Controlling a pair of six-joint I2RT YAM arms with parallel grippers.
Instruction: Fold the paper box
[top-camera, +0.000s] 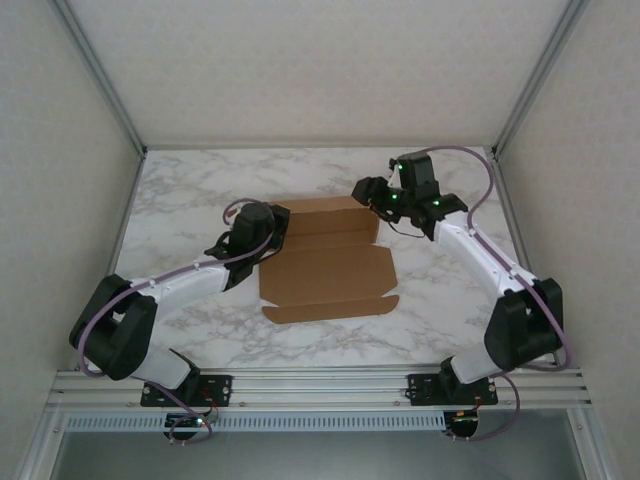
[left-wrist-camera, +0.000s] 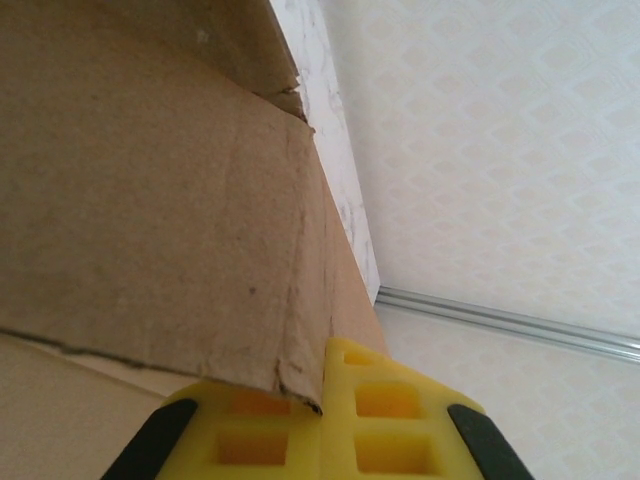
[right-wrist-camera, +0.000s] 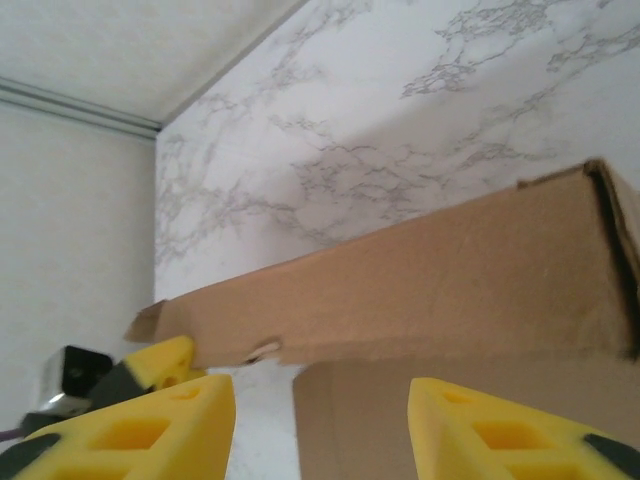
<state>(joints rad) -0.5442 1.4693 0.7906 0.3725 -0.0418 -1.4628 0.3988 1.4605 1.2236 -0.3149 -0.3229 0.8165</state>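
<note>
The paper box (top-camera: 325, 270) is laid partly folded in the middle of the marble worktop (top-camera: 190, 190), between the two arms; its far wall is stood upright while the near panels are left flat. The left end effector (left-wrist-camera: 322, 400) is set at the box's left edge, its yellow fingers pressed together on a raised cardboard flap. The right end effector (right-wrist-camera: 320, 400) is held by the far right corner, its jaws parted, the upright wall seen just ahead of them.

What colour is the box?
The box is plain brown, unprinted; the top view shows it best.
</note>
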